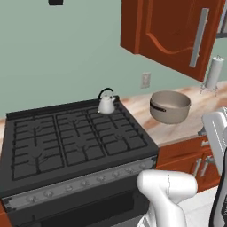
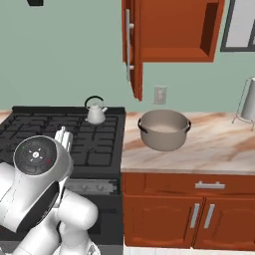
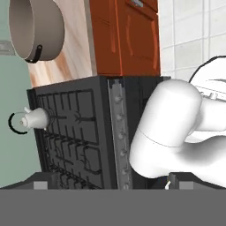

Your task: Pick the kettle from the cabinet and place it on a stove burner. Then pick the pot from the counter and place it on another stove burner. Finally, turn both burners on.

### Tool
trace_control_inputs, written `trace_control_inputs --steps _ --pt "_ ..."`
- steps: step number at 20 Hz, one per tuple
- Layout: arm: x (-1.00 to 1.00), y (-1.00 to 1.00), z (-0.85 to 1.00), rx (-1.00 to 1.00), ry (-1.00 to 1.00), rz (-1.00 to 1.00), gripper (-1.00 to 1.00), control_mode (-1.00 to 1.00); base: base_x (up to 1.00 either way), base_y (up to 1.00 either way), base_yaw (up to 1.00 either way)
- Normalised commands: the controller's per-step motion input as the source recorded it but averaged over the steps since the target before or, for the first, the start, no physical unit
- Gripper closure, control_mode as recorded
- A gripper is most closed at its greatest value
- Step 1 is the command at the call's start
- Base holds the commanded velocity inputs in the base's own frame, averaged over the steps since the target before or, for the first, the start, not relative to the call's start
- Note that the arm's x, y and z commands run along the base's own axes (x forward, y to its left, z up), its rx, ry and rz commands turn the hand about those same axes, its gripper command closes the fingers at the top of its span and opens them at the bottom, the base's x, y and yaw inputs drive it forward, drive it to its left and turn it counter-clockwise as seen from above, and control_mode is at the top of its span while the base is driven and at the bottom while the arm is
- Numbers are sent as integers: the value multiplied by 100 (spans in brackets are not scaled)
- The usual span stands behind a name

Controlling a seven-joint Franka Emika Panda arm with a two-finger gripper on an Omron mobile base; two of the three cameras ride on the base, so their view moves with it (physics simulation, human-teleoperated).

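The black stove [image 1: 75,142] is the biggest thing here, its grates running from the back wall to a front strip of small silver knobs [image 1: 99,178]. To its right lies the cream, orange-veined surface [image 2: 214,149], carried on reddish-brown base cabinets [image 2: 189,214] with silver handles. Above the surface hangs the wall cabinet [image 2: 169,30]; its arched door [image 1: 177,31] with the long silver bar handle [image 1: 198,37] stands swung open, and I can see into the bare box behind it in the right base view.

The robot's white arm [image 1: 166,190] rises in front of the stove, low and close to the knob strip. The hand's fingertips [image 3: 172,180] barely show at the bottom of the hand view, spread wide apart with nothing between them, so the hand is open and empty.

The grey-beige pot [image 1: 170,106] sits upright on the surface, near its left edge just beside the stove, lidless, with a black loop handle on its side. A paper-towel holder [image 1: 213,75] stands at the back right of the surface.

The small silvery kettle [image 1: 107,103] stands upright on the stove's back right burner, close to the back edge, its thin black handle arched over it. A wall outlet [image 1: 145,80] sits on the green wall between kettle and pot.
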Motion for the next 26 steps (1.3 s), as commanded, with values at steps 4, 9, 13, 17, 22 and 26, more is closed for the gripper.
trace_control_inputs --steps 4,9,13,17,22,26 --pt "0 0 0 0 0 0 -100 100 0 -60 0" --pt "0 0 0 0 0 0 -100 100 0 -59 1" --pt "0 0 0 0 0 0 -100 100 0 -57 1" --pt "0 0 0 0 0 0 -100 100 21 -48 5" --pt "0 0 0 0 0 0 -100 100 65 -35 13" --pt "0 0 0 0 0 0 -100 100 69 -30 17"
